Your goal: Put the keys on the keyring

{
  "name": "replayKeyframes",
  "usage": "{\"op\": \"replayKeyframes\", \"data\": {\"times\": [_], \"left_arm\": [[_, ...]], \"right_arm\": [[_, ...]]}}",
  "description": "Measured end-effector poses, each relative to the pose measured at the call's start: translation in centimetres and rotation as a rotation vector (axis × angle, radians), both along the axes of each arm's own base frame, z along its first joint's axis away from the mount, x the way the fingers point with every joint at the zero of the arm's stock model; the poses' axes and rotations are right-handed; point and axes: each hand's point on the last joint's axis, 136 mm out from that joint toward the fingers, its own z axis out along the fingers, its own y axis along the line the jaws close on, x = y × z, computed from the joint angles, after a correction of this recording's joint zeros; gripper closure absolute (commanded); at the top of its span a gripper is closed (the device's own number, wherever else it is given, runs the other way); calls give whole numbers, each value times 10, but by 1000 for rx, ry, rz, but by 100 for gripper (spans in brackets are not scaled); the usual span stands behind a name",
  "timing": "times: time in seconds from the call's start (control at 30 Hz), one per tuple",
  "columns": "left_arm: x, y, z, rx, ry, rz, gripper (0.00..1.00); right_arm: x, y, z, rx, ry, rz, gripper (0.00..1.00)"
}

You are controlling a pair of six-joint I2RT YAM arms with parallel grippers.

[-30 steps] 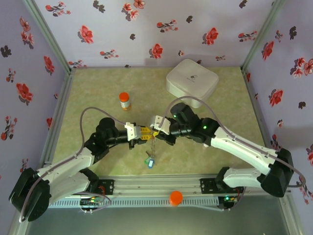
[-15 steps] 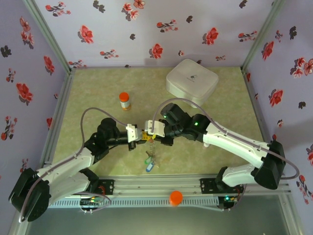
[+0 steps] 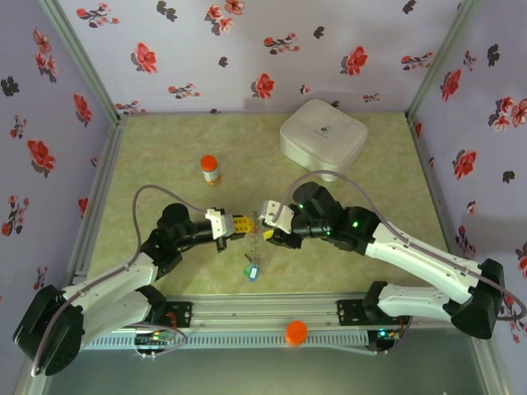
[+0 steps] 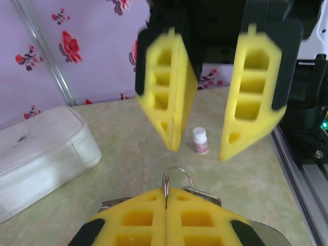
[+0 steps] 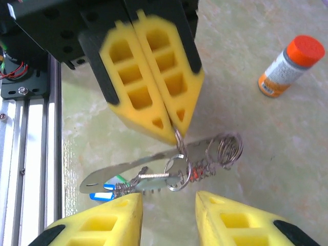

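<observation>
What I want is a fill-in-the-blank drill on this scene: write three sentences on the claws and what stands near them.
1. The left claw is shut on the ____.
2. The fingers of the right claw stand ____.
3. The bottle in the right wrist view has a cap coloured ____.
Missing words: keyring; open; orange.
</observation>
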Motion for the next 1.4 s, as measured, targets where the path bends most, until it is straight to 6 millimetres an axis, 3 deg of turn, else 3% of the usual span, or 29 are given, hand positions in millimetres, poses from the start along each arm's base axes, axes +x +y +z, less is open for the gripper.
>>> {"op": "replayKeyframes", "data": {"times": [0.17,0.33,0.53,0.83,1.17,1.4], "left_arm": [[0,0,8,-30,-8,0,100],[0,-1,10,-37,-7,-3,100],[0,-2,12,-49,-1,-7,100],[0,-5,7,-46,34,-13,100],[-1,-7,6,-45,40,-19,100],[-1,-7,7,-48,36,-19,100]], "right_arm": [[9,0,0,61,86,-108,61],[11,0,13,175,188,-202,53],[18,-5,26,321,346,-385,54],[17,-4,22,428,592,-525,62],[6,0,8,399,661,-494,66],[4,3,6,394,666,-469,83]]}}
